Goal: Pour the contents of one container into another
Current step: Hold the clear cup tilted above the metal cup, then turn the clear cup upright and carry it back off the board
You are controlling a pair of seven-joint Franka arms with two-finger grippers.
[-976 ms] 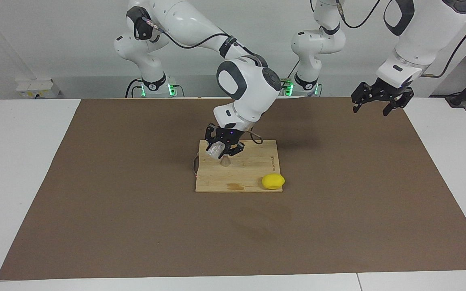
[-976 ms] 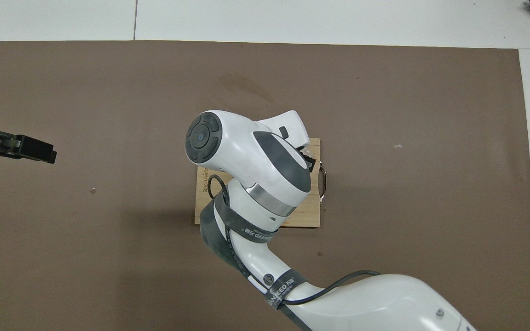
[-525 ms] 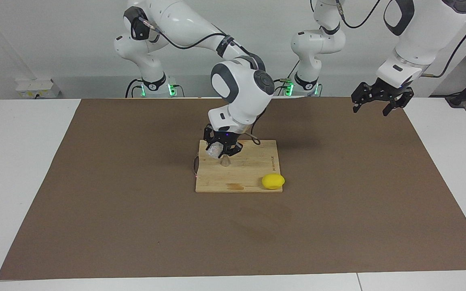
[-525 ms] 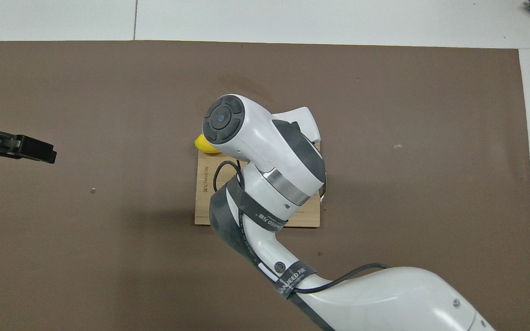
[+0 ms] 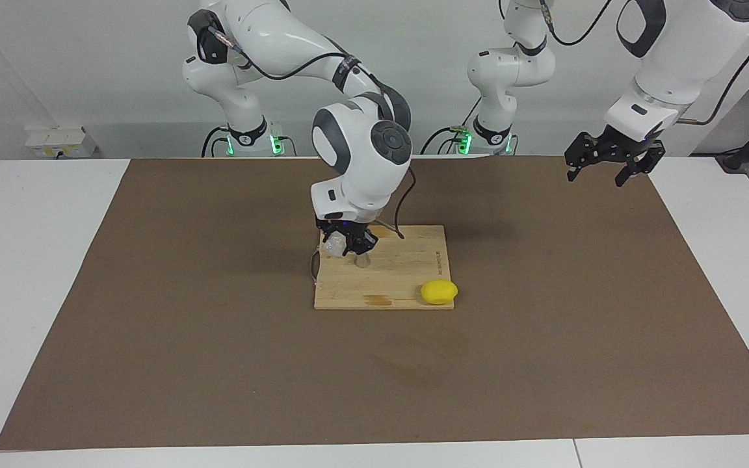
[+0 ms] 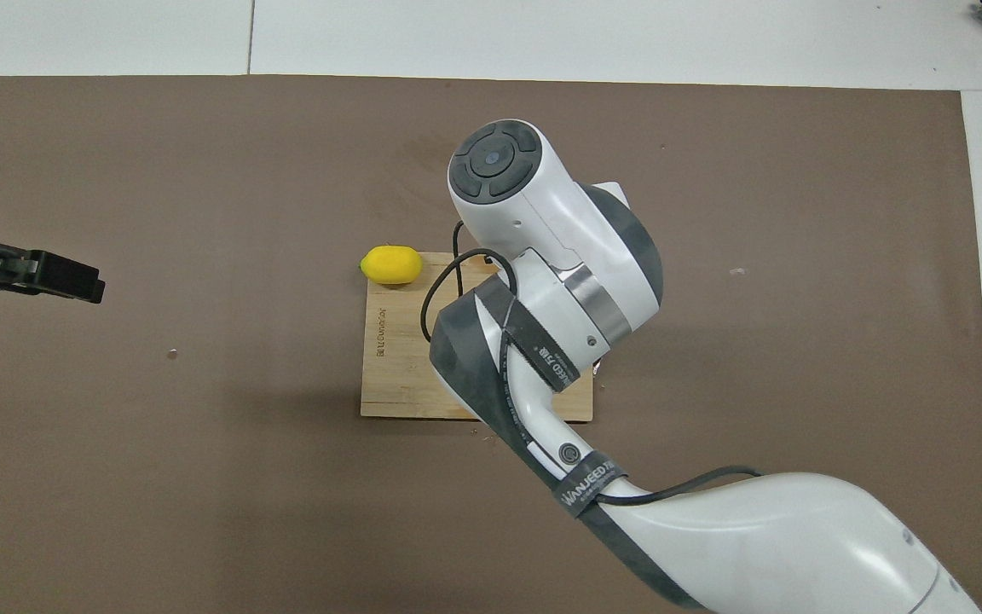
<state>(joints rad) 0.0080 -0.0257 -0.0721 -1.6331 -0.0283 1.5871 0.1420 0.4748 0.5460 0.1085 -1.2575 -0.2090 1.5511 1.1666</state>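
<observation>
My right gripper (image 5: pixel 343 243) hangs low over the wooden cutting board (image 5: pixel 400 273), shut on the small clear glass cup (image 5: pixel 331 246). The cup sits just above the board's edge toward the right arm's end; I cannot tell its tilt. The grey metal jigger (image 5: pixel 363 260) stands on the board right beside the cup, partly under the gripper. In the overhead view the right arm hides the cup, the jigger and its own gripper. My left gripper (image 5: pixel 608 166) (image 6: pixel 73 280) waits raised and open over the mat at the left arm's end, holding nothing.
A yellow lemon (image 5: pixel 439 292) (image 6: pixel 390 264) lies at the board's (image 6: pixel 397 375) corner farthest from the robots, toward the left arm's end. A brown mat (image 5: pixel 218 338) covers the white table. A metal loop handle (image 5: pixel 313 266) hangs off the board's edge.
The right arm's wrist has swung toward its own end of the table, carrying the cup sideways off the jigger's top. The lemon has come into the overhead view. The left arm has not moved.
</observation>
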